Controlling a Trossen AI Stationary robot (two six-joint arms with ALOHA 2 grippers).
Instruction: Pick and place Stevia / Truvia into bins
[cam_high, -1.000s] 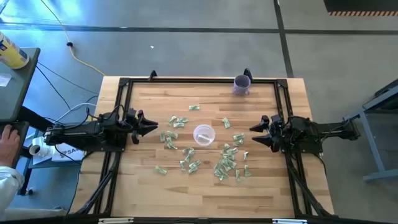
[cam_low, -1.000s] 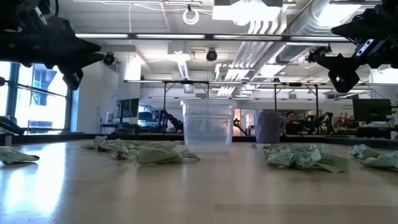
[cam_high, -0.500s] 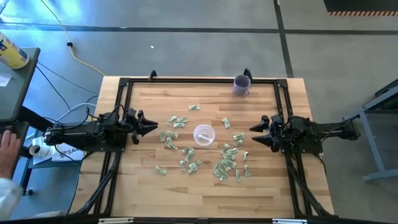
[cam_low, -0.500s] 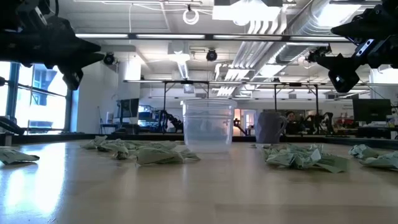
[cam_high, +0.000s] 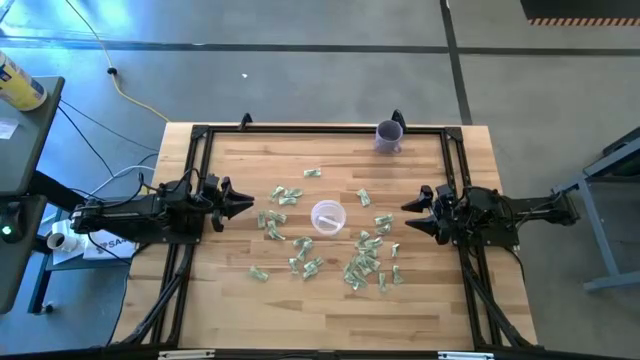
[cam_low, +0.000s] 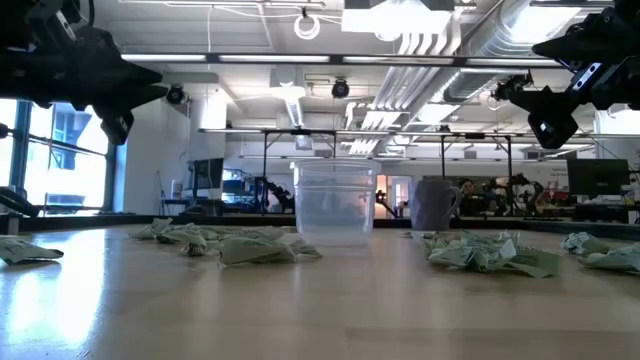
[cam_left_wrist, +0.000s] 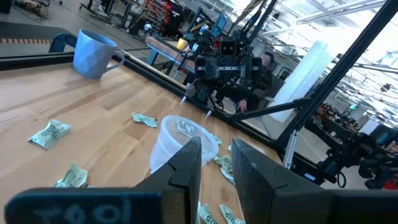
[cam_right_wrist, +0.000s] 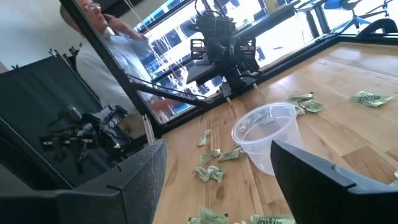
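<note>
Overhead view straight down, low view level across table, wrist views facing, all sharing cup (cam_high: 327, 216).

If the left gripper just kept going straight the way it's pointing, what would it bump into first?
Probably the clear cup. The left gripper points across the table toward it and hangs above the wood, so it would likely pass over the sachets lying between. Its height against the cup's rim is hard to judge.
</note>
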